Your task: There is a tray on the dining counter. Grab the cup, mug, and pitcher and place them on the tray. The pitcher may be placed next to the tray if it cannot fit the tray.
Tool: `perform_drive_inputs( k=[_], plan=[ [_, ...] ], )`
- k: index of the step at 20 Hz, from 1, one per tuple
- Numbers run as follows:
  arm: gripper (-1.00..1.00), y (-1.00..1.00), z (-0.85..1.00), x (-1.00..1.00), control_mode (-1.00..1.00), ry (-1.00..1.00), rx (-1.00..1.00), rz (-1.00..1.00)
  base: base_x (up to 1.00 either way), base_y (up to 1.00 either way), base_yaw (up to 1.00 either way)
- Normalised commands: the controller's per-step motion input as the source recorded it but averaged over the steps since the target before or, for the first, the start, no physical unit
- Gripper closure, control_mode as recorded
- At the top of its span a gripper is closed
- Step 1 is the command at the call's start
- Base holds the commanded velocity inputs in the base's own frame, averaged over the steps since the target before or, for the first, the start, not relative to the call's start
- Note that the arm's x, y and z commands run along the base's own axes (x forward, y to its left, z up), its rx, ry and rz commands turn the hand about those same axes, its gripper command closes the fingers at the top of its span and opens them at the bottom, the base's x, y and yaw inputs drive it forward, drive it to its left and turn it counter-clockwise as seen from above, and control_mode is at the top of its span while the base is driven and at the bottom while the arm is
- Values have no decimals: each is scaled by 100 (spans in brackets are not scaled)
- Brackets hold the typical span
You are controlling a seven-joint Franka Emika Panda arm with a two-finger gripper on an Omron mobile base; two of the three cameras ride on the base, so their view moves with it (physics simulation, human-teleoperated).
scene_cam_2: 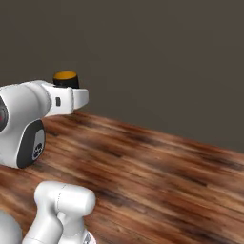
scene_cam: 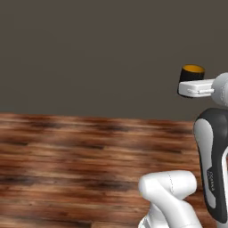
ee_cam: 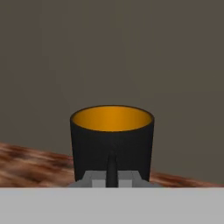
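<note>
In the left base view, a wood-plank floor [scene_cam: 67,151] spreads under a dull brown wall [scene_cam: 89,53], and at the right edge the mug [scene_cam: 192,72] sits up in the air, black with an orange inside, upright, right against the far end of the white hand. In the right base view the mug [scene_cam_2: 66,79] shows at upper left, just past the hand's tip. In the hand view the tool [ee_cam: 112,177] is closed tight on the mug [ee_cam: 112,140], pinching its thin dark handle between the fingertips [ee_cam: 92,179]; the mug's body stands directly beyond them, rim level, wall behind.
</note>
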Motion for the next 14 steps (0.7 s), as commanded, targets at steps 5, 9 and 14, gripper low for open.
perform_drive_inputs(
  k=[5,9,14],
  plan=[
    [100,0,0,0,100,0,0,0,100,-1,55],
    [100,0,0,0,100,0,0,0,100,-9,58],
    [100,0,0,0,100,0,0,0,100,-14,59]
  ],
)
